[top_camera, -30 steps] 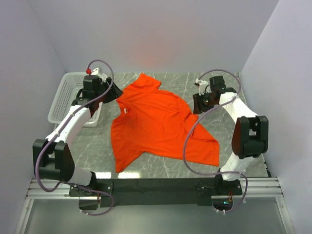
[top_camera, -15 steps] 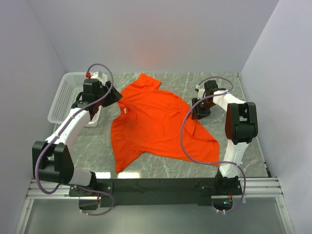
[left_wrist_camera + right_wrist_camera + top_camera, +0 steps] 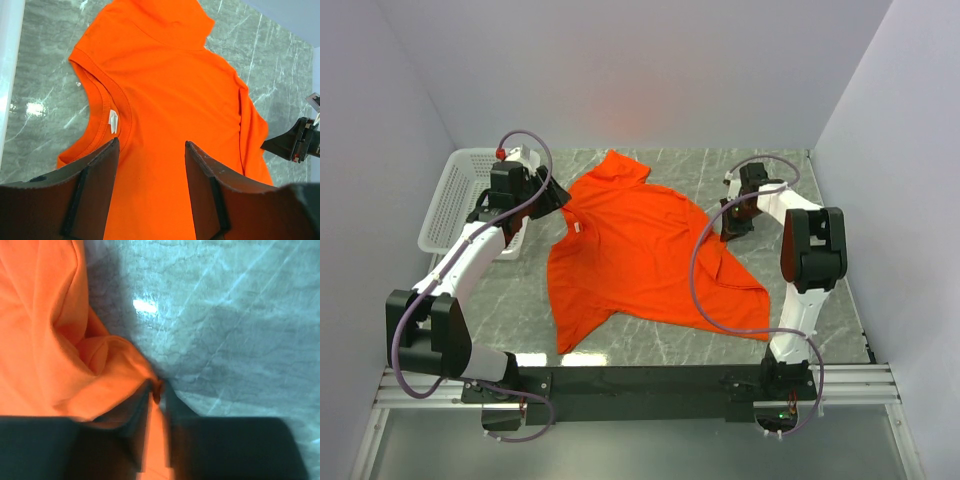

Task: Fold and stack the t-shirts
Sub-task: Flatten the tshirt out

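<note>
Two arms reach forward, one gripper wide, the other pinched
The left arm stretches out and the left gripper (image 3: 150, 146) holds its two fingers well apart, with nothing between them. The right arm is bent sharply at the elbow, wrist pointing down; the right gripper (image 3: 157, 390) has its fingertips pressed together on an edge of the t-shirt (image 3: 50, 340)

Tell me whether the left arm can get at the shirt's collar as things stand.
Probably yes. The left end effector hangs open close above the collar of the shirt, near the white label, with nothing between them. The basket sits off to its side.
</note>
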Robot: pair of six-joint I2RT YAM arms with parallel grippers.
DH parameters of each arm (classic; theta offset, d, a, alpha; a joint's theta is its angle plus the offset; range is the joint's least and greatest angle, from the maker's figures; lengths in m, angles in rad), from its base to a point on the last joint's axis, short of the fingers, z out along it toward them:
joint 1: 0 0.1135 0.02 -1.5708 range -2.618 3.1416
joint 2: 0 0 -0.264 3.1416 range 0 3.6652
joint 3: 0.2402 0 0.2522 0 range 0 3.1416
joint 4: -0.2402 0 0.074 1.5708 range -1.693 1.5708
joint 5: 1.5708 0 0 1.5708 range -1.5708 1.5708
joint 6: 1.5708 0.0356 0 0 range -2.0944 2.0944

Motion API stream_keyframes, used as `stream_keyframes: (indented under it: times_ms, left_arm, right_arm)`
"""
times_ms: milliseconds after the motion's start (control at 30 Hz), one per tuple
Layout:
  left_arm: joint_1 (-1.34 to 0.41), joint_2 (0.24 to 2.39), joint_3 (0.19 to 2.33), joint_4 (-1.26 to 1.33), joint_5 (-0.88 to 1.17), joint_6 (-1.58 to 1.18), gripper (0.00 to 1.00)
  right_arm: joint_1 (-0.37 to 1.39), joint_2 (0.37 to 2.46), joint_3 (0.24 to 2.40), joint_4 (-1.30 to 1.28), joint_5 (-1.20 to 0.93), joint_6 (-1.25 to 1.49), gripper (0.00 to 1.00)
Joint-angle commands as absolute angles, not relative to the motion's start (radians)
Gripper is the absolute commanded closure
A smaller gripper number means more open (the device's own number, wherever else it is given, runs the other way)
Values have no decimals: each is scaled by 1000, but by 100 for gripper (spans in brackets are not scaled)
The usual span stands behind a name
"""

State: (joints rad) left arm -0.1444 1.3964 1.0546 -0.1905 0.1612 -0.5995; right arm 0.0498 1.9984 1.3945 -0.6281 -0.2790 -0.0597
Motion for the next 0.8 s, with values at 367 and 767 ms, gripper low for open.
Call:
stream_keyframes:
  times_ms: [367, 767]
  left_arm:
    - [-141, 1416, 1074, -144, 182, -603, 40]
    - [-140, 1565, 1204, -118, 221, -563, 40]
  right_arm:
    - [-107, 1937, 1543, -509, -103, -123, 100]
    - [-115, 2204, 1878, -515, -2, -210, 100]
